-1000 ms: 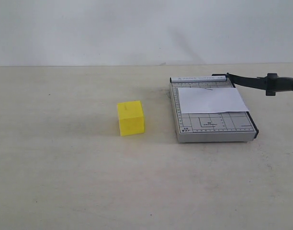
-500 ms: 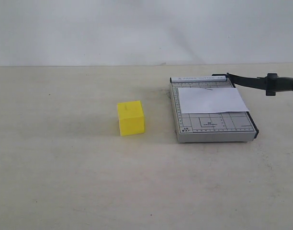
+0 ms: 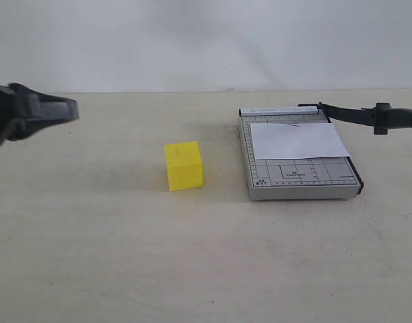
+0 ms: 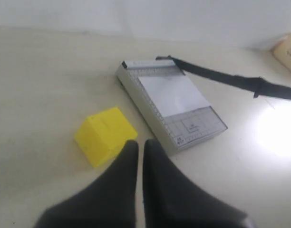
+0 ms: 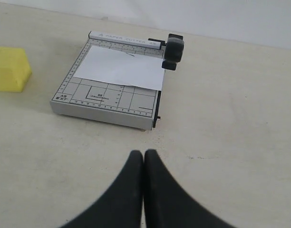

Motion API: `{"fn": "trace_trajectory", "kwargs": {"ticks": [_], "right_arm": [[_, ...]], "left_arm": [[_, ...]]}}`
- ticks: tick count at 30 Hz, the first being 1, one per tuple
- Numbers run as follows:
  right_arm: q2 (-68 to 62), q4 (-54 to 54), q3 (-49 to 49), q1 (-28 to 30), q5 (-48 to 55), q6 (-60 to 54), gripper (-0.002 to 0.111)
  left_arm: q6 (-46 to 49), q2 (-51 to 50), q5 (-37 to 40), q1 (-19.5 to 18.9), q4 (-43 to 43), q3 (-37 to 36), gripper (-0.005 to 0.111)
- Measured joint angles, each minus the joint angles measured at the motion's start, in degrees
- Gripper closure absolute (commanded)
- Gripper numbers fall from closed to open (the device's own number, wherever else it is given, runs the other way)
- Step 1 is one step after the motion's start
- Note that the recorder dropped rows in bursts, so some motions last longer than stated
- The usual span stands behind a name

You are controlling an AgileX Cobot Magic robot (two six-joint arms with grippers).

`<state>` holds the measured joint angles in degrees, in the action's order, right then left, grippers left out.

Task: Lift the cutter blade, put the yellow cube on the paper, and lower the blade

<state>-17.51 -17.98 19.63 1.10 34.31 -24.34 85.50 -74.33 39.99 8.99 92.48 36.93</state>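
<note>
The yellow cube (image 3: 184,165) (image 4: 105,135) (image 5: 10,69) rests on the table, left of the grey trimmer base (image 3: 307,176) (image 4: 198,126) (image 5: 102,102). The white paper (image 3: 298,140) (image 4: 173,95) (image 5: 121,68) lies across the far half of the base. The cutter blade (image 3: 354,114) (image 4: 217,78) is lifted off the base, its thick handle (image 5: 175,49) up in the air to the right. My left gripper (image 3: 75,110) (image 4: 140,143) hovers shut and empty at the far left, well short of the cube. My right gripper (image 5: 143,153) is shut and empty, on the near side of the trimmer.
Pale beige tabletop (image 3: 192,256) runs to a white back wall. A tan object (image 4: 288,52) shows at the edge of the left wrist view, beyond the blade handle.
The left gripper has come into the exterior view from the left edge. Cube, paper, trimmer and blade have not moved.
</note>
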Motion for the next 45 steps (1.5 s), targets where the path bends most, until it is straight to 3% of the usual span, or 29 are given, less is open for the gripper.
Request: {"fn": "trace_trajectory", "kwargs": {"ticks": [5,8,10,14,19,23,45], "right_arm": [[0.0,0.0,0.0,0.0,0.0,0.0,0.108],[-0.12,0.12,0.0,0.0,0.0,0.0,0.108],[-2.03,0.23,0.0,0.0,0.0,0.0,0.108],[-8.53,0.23,0.0,0.0,-0.8,3.37,0.108],[-14.26,0.23,-0.13,0.0,-1.33,11.5,0.108],[-15.15,0.23,-0.26,0.0,-1.33,11.94,0.108],[-15.15,-0.85,-0.26,0.0,-1.33,12.37,0.108]], "left_arm": [[6.81,-6.95,-11.73,12.49,5.19,1.97,0.102],[7.93,-11.28,-16.26,19.32,6.16,7.89,0.102],[8.17,-17.07,-18.75,24.44,6.45,16.59,0.102],[7.46,-34.99,-20.02,29.53,6.84,37.23,0.102],[2.6,-55.39,-24.7,33.26,6.93,53.38,0.102],[2.6,-62.23,-24.79,35.08,6.51,59.4,0.102],[2.6,-64.86,-21.97,36.07,0.77,63.96,0.102]]}}
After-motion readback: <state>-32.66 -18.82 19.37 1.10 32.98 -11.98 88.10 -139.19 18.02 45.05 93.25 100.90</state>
